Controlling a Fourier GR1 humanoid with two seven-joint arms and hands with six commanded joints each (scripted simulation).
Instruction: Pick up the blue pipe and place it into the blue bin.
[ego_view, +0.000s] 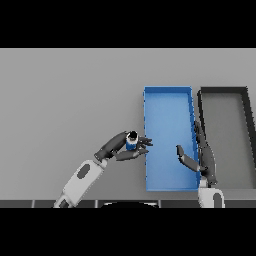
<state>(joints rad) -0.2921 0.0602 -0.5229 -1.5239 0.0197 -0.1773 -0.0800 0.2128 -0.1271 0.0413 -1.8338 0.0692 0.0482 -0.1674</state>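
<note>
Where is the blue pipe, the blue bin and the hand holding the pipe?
blue pipe (131, 142): head view, on its blue body below the dark top.
blue bin (167, 120): head view, on the bare floor inside.
left hand (119, 146): head view, on its palm, fingers curled round the pipe.

matt grey table (70, 95), smooth matt blue bin (167, 107), matt dark bin (225, 125).

The pipe (131, 141) sits just left of the bin (167, 95), on the table (65, 95).
</note>
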